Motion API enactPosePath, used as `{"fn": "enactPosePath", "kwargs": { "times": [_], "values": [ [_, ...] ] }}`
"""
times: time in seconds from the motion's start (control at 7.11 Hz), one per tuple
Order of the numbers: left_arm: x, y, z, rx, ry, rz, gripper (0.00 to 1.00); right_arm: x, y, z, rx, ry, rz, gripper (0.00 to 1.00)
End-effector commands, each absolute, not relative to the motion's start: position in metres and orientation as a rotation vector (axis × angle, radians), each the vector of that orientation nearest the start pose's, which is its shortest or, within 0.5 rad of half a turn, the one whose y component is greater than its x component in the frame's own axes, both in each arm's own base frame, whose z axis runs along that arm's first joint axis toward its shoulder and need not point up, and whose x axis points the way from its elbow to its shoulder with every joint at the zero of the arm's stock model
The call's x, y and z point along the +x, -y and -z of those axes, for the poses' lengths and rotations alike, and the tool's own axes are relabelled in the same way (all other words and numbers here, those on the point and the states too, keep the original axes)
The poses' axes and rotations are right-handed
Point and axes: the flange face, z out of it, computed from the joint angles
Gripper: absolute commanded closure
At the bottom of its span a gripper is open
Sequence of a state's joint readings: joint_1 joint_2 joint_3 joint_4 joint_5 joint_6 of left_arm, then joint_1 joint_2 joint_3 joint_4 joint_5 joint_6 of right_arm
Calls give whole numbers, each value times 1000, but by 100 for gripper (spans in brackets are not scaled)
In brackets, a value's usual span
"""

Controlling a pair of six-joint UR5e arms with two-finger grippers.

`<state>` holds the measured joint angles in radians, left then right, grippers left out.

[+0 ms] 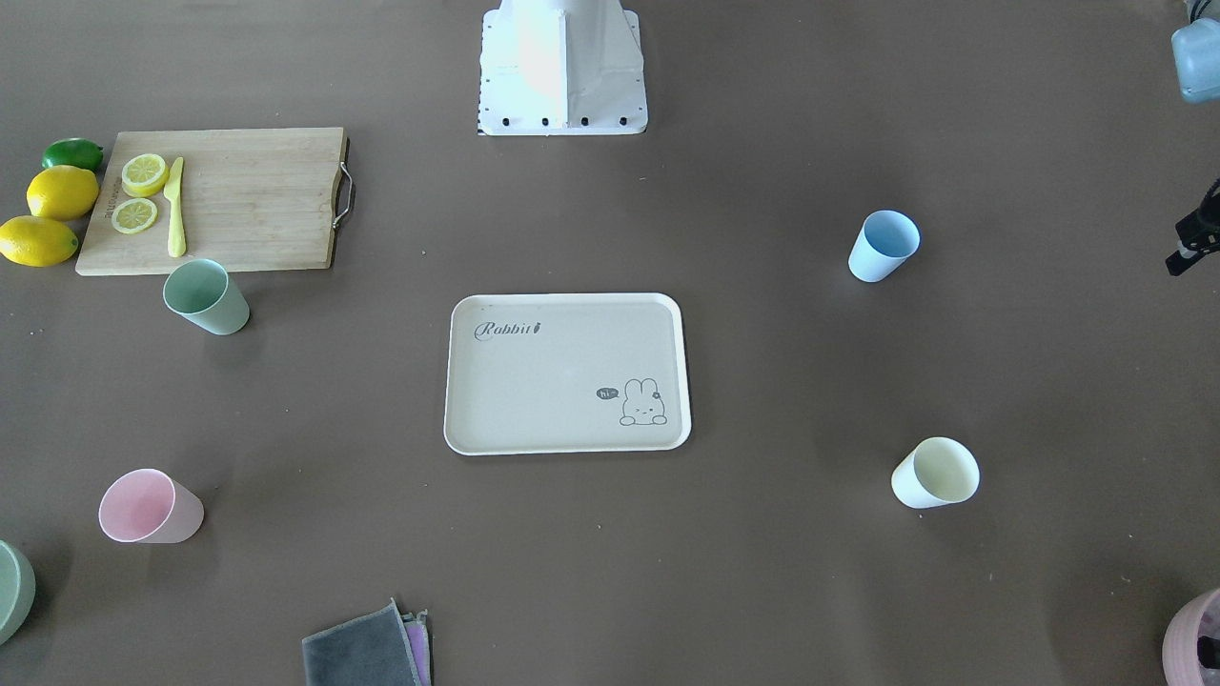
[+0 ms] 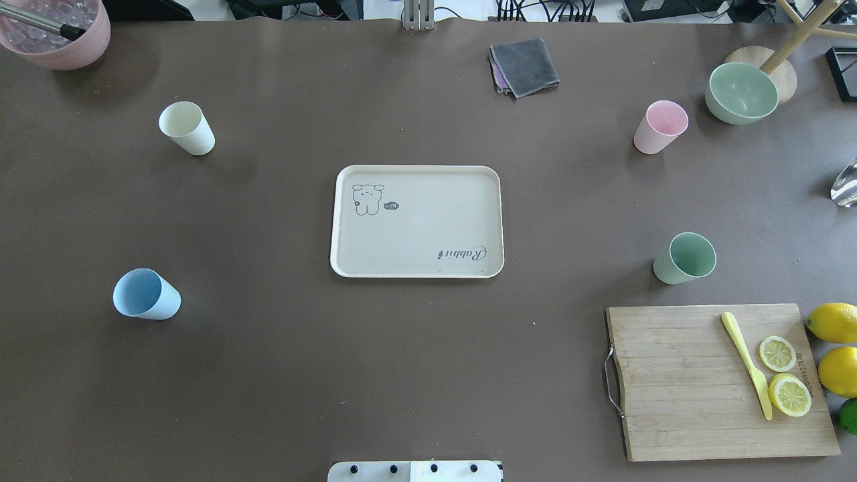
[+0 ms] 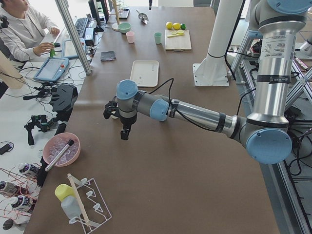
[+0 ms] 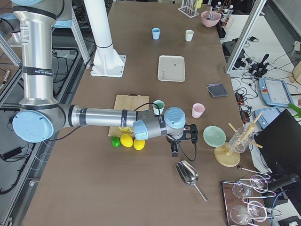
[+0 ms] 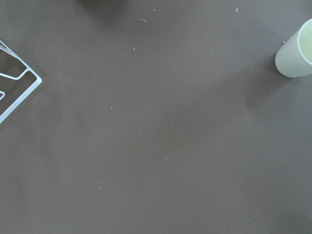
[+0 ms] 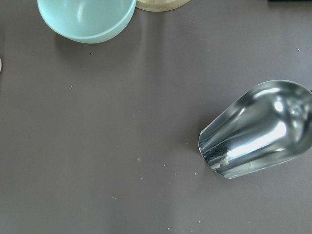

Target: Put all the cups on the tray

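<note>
Pastel cups (image 2: 659,127) surround tray (image 2: 428,221), apparently upright

Matte brown table (image 2: 268,375). Cream-beige tray (image 2: 415,221), dark grey "Rabbit" lettering and bunny outline. All plain: pale green cup (image 2: 684,258), light blue cup (image 2: 145,294), pink cup (image 2: 660,127), cream-yellow cup (image 2: 187,128). Black left pincer (image 3: 125,132) on silver-and-blue arm (image 3: 195,113). Black right pincer (image 4: 174,151); near it, mirror-silver scoop (image 6: 258,129) and mint-green bowl (image 6: 87,19). Further from it, tan wooden board (image 2: 676,375), yellow lemons (image 2: 833,323).

Flat cream rectangular tray (image 2: 416,221) lies mid-table. Upright, well apart from it: cream-yellow matte cup (image 2: 187,128), light blue cup (image 2: 146,294) toward left edge; pink cup (image 2: 660,126), pale green cup (image 2: 684,258) toward right edge.
</note>
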<state>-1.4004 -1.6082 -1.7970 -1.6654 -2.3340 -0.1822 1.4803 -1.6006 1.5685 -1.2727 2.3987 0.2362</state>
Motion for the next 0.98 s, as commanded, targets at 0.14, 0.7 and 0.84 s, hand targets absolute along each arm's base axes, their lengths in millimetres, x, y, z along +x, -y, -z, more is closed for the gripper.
{"fn": "enactPosePath", "kwargs": {
  "times": [0.14,0.7,0.84],
  "values": [
    [24,517,-521,194,-807,-121,2,17,498,-644,138,830,-22,0],
    [27,510,-514,209,-846,-142,2,16,500,-654,131,836,-28,0],
    [26,498,-509,238,-855,-155,2,14,505,-648,138,839,-27,0]
  ]
}}
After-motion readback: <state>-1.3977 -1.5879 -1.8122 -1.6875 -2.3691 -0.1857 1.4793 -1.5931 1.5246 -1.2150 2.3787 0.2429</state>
